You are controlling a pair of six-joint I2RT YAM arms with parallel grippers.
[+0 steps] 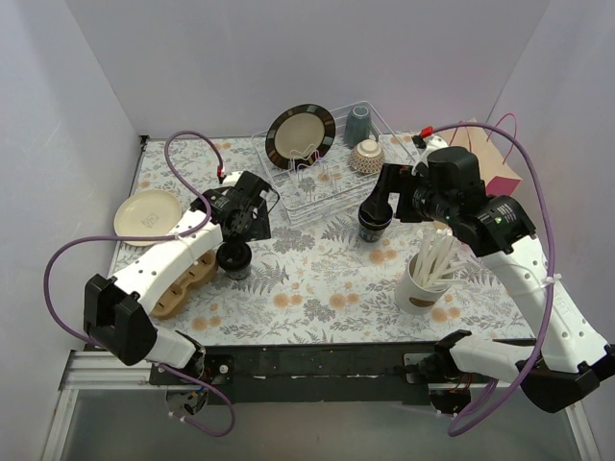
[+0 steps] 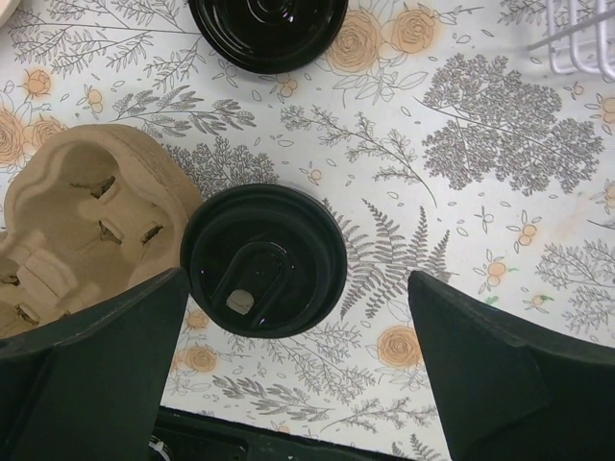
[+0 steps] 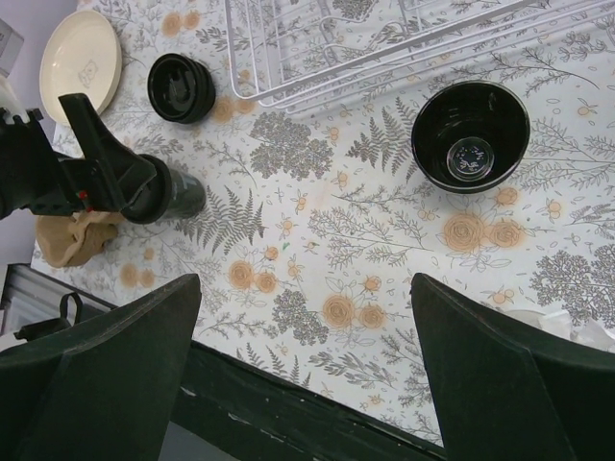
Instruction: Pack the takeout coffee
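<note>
One takeout coffee cup (image 2: 264,259) with a black lid on stands on the floral cloth, right beside the cardboard carrier (image 2: 77,230). My left gripper (image 2: 298,283) hovers over this cup (image 1: 233,259), open, its fingers apart from the cup's sides. A loose black lid (image 2: 267,29) lies just beyond it. A second black cup (image 3: 471,134), without a lid, stands near the rack (image 1: 373,223). My right gripper (image 1: 377,204) hangs above this cup, and in its own view (image 3: 306,279) it is open with nothing between the fingers.
A white wire dish rack (image 1: 317,178) holds a dark-rimmed plate (image 1: 300,134); a grey-blue mug (image 1: 358,125) and a patterned bowl (image 1: 366,156) sit by it. A cream plate (image 1: 147,216) lies far left. A white cup of stirrers (image 1: 423,279) stands near right, a pink bag (image 1: 492,163) behind.
</note>
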